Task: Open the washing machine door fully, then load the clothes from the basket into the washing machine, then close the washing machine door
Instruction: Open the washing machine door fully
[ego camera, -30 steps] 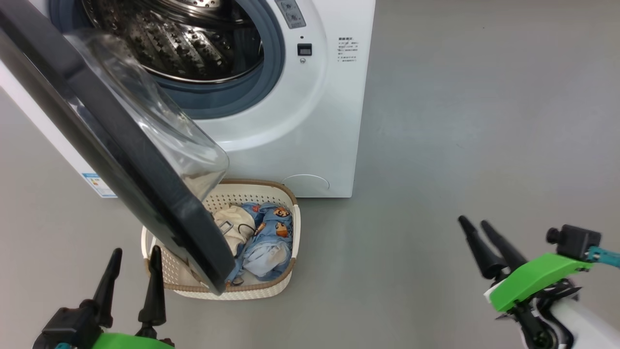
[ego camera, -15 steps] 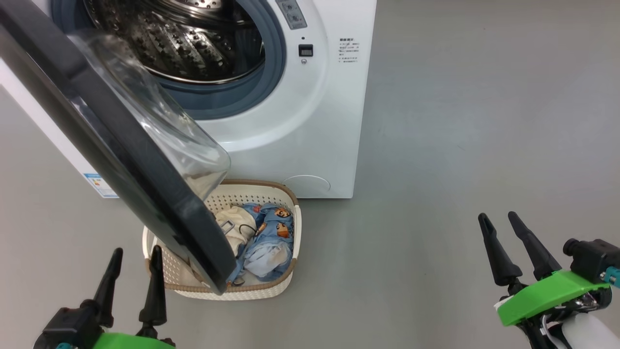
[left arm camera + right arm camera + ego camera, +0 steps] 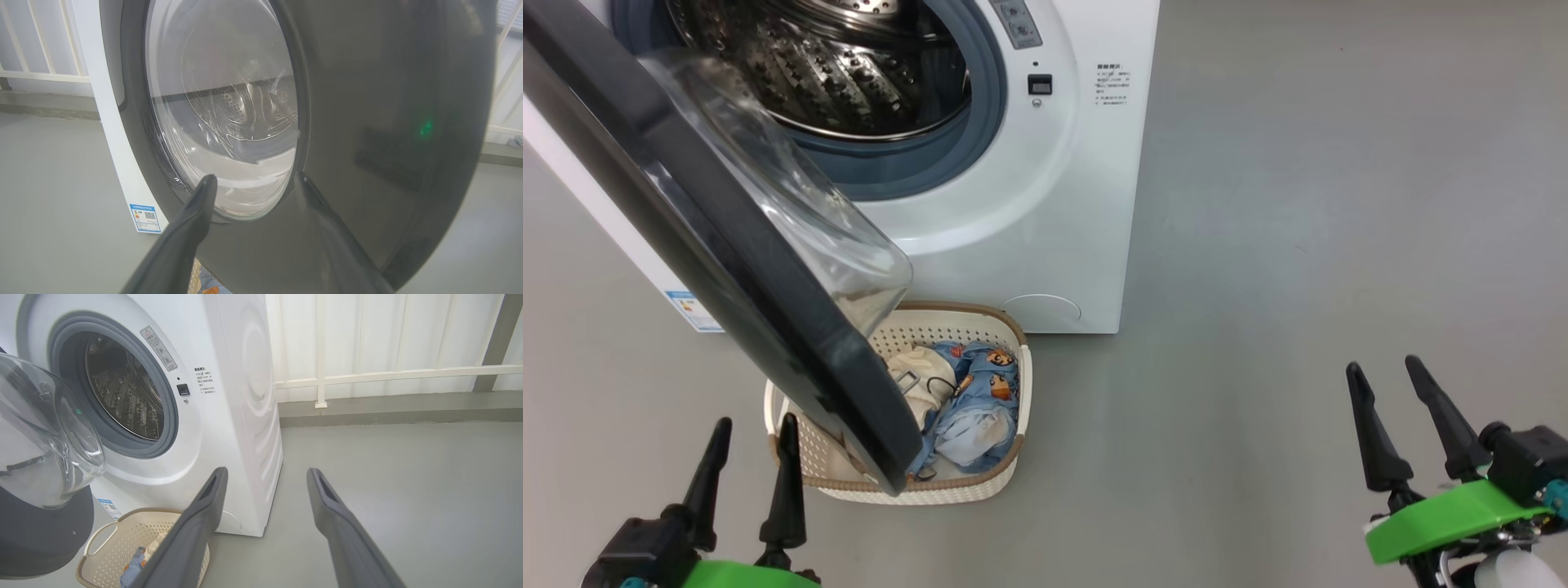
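Observation:
The washing machine (image 3: 1045, 196) stands at the top with its steel drum (image 3: 825, 73) exposed. Its black door (image 3: 711, 245) hangs part-way open, swung out over the basket (image 3: 1005, 465), and its glass bowl (image 3: 792, 212) bulges toward the drum. Blue bear-print clothes (image 3: 980, 400) and a cream piece (image 3: 923, 384) lie in the basket, partly hidden by the door. My left gripper (image 3: 753, 429) is open at the lower left, just in front of the door's outer face (image 3: 388, 122). Over bare floor at the lower right, my right gripper (image 3: 1384, 367) is open and holds nothing.
Grey floor (image 3: 1298, 204) stretches to the right of the machine. A blue label (image 3: 690, 310) marks the machine's lower left corner. In the right wrist view a white railing and wall (image 3: 388, 371) stand behind the machine (image 3: 245, 396), with the basket (image 3: 114, 547) below its front.
My right gripper has drifted to the right and turned more upright, away from the basket. The left gripper, the door and the clothes have stayed put.

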You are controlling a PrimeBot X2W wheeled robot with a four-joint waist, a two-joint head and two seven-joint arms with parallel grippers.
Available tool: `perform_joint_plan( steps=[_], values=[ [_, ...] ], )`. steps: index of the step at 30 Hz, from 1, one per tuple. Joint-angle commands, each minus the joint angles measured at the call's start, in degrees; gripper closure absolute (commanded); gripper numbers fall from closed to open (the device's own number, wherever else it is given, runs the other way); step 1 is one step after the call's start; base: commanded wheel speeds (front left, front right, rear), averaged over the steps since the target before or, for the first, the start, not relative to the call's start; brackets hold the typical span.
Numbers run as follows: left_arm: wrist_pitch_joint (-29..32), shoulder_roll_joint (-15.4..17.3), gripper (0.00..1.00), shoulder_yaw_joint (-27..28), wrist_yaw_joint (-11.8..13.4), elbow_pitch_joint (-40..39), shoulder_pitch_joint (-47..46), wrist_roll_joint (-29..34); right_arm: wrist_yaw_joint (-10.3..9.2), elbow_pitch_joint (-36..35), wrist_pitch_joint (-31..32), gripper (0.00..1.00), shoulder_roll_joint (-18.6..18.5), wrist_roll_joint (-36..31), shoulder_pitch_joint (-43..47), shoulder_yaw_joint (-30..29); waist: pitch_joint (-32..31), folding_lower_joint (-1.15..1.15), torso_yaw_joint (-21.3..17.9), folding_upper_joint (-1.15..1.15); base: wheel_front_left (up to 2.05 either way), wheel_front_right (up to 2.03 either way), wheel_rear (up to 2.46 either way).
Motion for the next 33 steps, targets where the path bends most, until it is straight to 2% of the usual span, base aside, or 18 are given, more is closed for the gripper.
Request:
perform_joint_plan(
  steps=[1,14,15,16,21,26,31,33],
  values=[
    [-0.37,0.86,0.0,1.95,0.03,-1.73,-0.78,0.49,0.25,-1.33,-0.7,0.0,-0.33,-1.6,1.04,0.39,0.12,0.0,0.08,0.0,0.0,0.0,0.0],
    [-0.37,0.41,0.0,2.54,0.03,-1.62,-1.05,0.08,0.25,-0.71,-0.7,0.0,0.54,-3.92,2.25,-0.13,0.91,0.0,0.31,0.0,0.0,0.0,0.0],
    [-0.37,0.39,0.41,2.89,0.03,-1.73,-1.18,-0.03,0.25,-0.72,-0.7,0.0,0.59,-3.99,2.27,-0.21,0.89,0.0,0.34,0.0,0.0,0.0,0.0],
    [-0.37,0.42,1.0,3.43,0.03,-1.97,-1.31,0.08,0.25,-0.74,-0.7,0.0,0.61,-4.05,2.32,-0.24,0.86,0.0,0.38,0.0,0.0,0.0,0.0],
    [-0.37,0.38,1.0,6.98,0.14,-6.01,-2.08,1.12,0.25,-0.99,-0.7,0.0,0.63,-4.28,2.56,-0.69,0.61,0.0,0.71,0.0,0.0,0.0,0.0],
    [-0.37,-0.94,1.0,7.6,0.82,-18.33,-2.45,3.27,0.25,-1.34,-0.7,0.0,0.62,-4.36,3.05,-1.33,0.43,0.0,1.38,0.0,0.0,0.0,0.0],
    [0.84,-1.98,1.0,2.26,0.79,-30.31,-2.28,5.18,0.25,-1.89,-0.7,0.0,0.62,-4.83,3.01,-1.49,0.71,0.0,1.71,0.0,0.0,0.0,0.0],
    [3.71,-2.5,1.0,-2.5,0.71,-34.51,-2.59,5.47,0.25,-2.08,-0.7,0.0,0.64,-5.1,2.85,-1.15,0.77,0.0,1.55,0.0,0.0,0.0,0.0]
  ],
)
